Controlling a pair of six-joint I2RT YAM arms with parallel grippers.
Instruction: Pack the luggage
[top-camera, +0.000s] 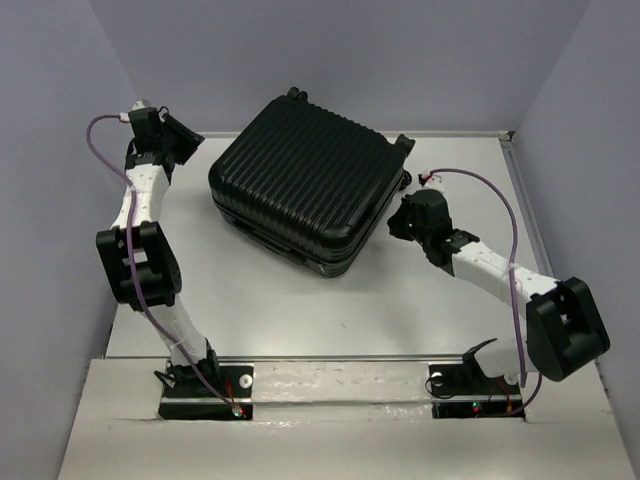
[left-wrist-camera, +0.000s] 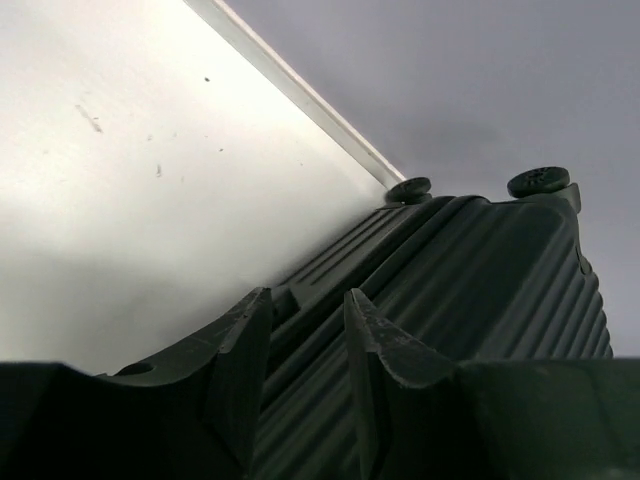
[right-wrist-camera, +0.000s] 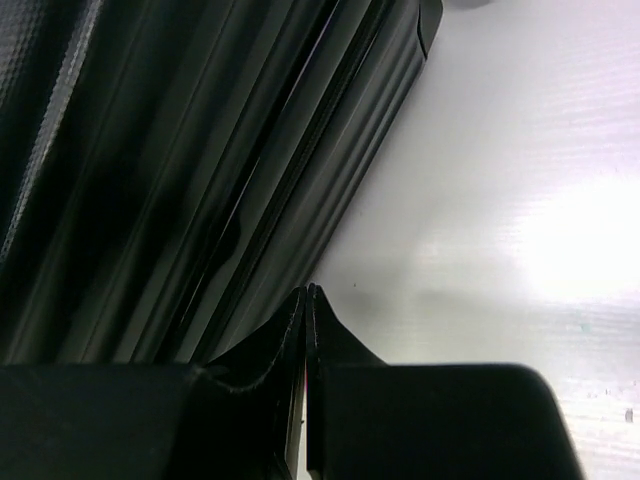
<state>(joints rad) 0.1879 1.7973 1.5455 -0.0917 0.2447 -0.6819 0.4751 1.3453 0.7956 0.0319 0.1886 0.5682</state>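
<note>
The black ribbed suitcase (top-camera: 300, 185) lay flat and shut near the back of the tabletop (top-camera: 280, 310), its wheels (left-wrist-camera: 538, 181) pointing toward the far wall, as both arms closed in on it from either side. The step in hand appeared to be work along the seam between the two shells. Doing it well probably meant steadying the case at its far-left corner so it could not slide, while the other arm kept its tips low on the seam and clear of the tabletop. The left gripper (left-wrist-camera: 305, 300) was still in the air, short of the case's left side, with its fingers parted by a narrow gap. It held nothing, and the ribbed shell showed through the gap; the tips were not yet touching the shell. The right gripper (right-wrist-camera: 305, 292) was at the case's right side, its fingers pressed together with nothing between them. Its tips were just beside the shell, about halfway up its side, though contact there could not be confirmed.
</note>
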